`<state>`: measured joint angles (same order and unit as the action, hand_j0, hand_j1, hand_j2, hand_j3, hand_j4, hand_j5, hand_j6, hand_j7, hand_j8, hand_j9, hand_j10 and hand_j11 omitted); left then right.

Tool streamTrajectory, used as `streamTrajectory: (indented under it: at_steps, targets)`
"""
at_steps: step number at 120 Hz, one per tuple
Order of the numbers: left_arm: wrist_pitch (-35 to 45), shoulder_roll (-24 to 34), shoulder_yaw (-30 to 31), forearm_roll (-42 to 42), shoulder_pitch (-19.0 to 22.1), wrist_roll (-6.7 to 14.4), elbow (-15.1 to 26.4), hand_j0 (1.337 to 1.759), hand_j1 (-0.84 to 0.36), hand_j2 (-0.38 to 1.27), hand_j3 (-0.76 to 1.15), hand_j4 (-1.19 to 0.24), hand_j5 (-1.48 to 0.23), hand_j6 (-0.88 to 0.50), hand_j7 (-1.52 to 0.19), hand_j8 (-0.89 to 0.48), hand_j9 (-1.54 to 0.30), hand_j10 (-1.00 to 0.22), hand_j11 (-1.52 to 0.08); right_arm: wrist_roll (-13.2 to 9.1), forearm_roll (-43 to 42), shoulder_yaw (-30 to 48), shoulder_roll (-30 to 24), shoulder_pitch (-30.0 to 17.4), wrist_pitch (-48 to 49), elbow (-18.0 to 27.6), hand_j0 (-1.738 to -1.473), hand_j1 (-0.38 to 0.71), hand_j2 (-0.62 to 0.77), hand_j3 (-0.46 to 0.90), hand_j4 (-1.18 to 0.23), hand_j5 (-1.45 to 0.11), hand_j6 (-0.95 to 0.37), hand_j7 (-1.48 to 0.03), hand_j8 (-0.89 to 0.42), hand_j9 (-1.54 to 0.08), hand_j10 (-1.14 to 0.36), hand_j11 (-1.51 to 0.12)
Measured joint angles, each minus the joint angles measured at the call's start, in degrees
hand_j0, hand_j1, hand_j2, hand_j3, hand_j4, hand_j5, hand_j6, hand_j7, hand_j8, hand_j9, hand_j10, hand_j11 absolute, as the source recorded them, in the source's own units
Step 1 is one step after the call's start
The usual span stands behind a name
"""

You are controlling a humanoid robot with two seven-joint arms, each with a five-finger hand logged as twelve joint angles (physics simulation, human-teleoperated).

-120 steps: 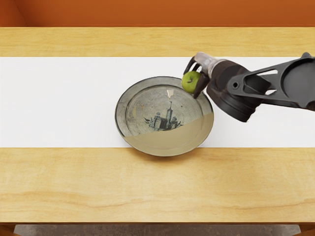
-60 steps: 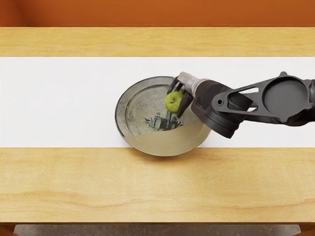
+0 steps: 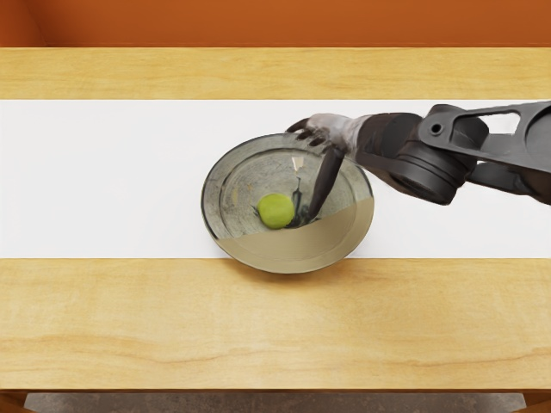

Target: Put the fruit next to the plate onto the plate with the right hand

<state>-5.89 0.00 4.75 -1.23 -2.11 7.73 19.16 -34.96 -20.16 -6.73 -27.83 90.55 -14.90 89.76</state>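
A small green fruit lies inside the shiny metal plate, a little left of its centre. My right hand hovers over the plate's far right part with its fingers spread, holding nothing; one dark finger stretches down toward the fruit without gripping it. The right arm enters from the picture's right edge. The left arm is out of view.
The plate sits on a white runner that crosses a wooden table. An orange wall rises behind the table's far edge.
The right hand carried the fruit from the plate's far right rim in over the plate, then let it go. The fruit now rests in the plate and the hand has drawn back upward.
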Motion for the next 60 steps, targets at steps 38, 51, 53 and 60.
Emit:
streamTrajectory:
  at_steps: [38, 51, 53, 60]
  targets:
    - [0.0, 0.0, 0.0, 0.0, 0.0, 0.0, 0.0, 1.658, 0.35, 0.0, 0.0, 0.0, 0.0, 0.0, 0.0, 0.0, 0.0, 0.0, 0.0, 0.84, -0.04, 14.83, -20.87, -5.64, 36.87, -0.84, -1.658, -0.3, 0.0, 0.0, -0.04, -0.06, -0.04, -0.05, -0.04, -0.06, -0.04, -0.06]
    - [0.0, 0.0, -0.01, 0.0, -0.1, 0.0, 0.0, 1.658, 0.35, 0.0, 0.0, 0.0, 0.0, 0.0, 0.0, 0.0, 0.0, 0.0, 0.0, 1.4, 0.12, 17.48, -24.83, -6.32, 42.5, -1.31, -1.658, -0.31, 0.0, 0.0, -0.04, -0.05, -0.04, -0.05, -0.03, -0.05, -0.04, -0.05]
    - [0.0, 0.0, 0.0, 0.0, -0.13, 0.0, 0.0, 1.658, 0.35, 0.0, 0.0, 0.0, 0.0, 0.0, 0.0, 0.0, 0.0, 0.0, 0.0, 1.46, 0.13, 17.7, -25.17, -6.45, 43.0, -1.39, -1.658, -0.31, 0.0, 0.0, -0.04, -0.05, -0.03, -0.05, -0.03, -0.05, -0.04, -0.05]
    - [0.0, 0.0, -0.01, 0.0, -0.24, 0.0, 0.0, 1.658, 0.35, 0.0, 0.0, 0.0, 0.0, 0.0, 0.0, 0.0, 0.0, 0.0, 0.0, 1.61, 0.15, 18.26, -26.02, -6.87, 44.26, -1.7, -1.658, -0.31, 0.0, 0.0, -0.03, -0.04, -0.03, -0.04, -0.03, -0.04, -0.03, -0.04]
